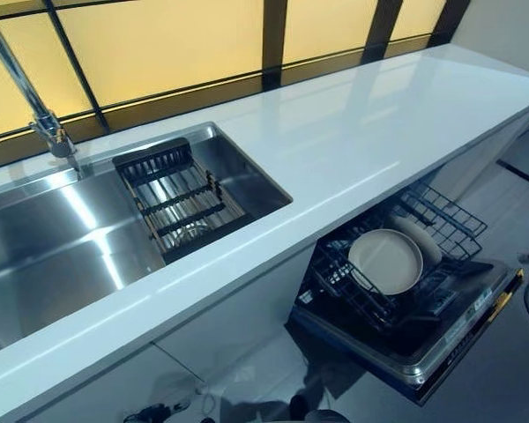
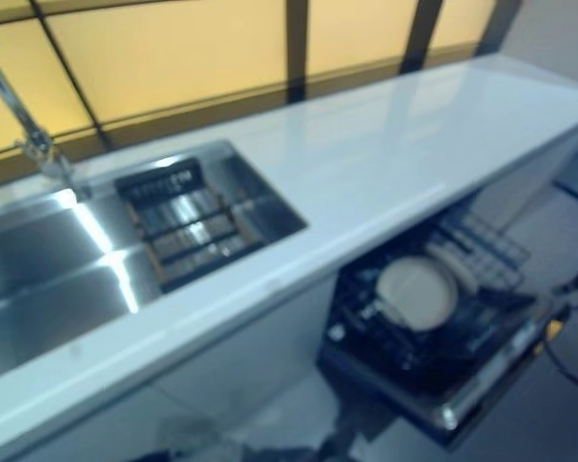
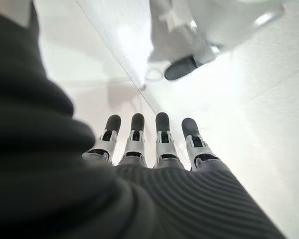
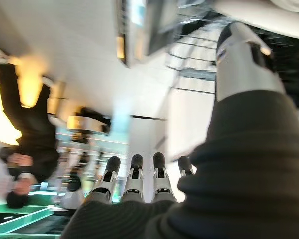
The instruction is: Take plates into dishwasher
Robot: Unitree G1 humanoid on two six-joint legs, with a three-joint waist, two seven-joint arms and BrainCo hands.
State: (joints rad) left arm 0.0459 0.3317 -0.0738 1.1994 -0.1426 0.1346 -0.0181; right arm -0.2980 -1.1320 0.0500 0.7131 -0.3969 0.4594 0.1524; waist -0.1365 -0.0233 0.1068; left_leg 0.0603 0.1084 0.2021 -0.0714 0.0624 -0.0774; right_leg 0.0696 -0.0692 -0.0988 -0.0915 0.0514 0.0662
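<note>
A: What is seen, taken from the largest thing down?

B: One long white countertop (image 1: 353, 132) is laid from the lower left to the upper right of the frame. One steel sink (image 1: 62, 247) is set into it at the left, with one tap (image 1: 35, 106) standing at its upper left edge. One dark slatted drain rack (image 1: 181, 198) is seated in the sink's right part.

A: And the dishwasher?

B: One dishwasher (image 1: 406, 300) is shown open at the lower right, below the counter, with its wire basket (image 1: 445, 216) pulled out.

A: How many plates are counted?

B: Two pale round plates are made out, stood on edge in the basket: the front plate (image 1: 385, 261), and a second plate (image 1: 420, 236) just behind it, mostly covered.

A: The hands?

B: Both are seen at the edges of the head views. The left hand (image 3: 144, 149) is shown in its wrist view with fingers straight and spread, nothing held. The right hand (image 4: 134, 181) is shown likewise, fingers extended and empty.

A: Anyone else?

B: One person in dark clothing (image 4: 27, 134) is seen, blurred, in the right wrist view.
</note>
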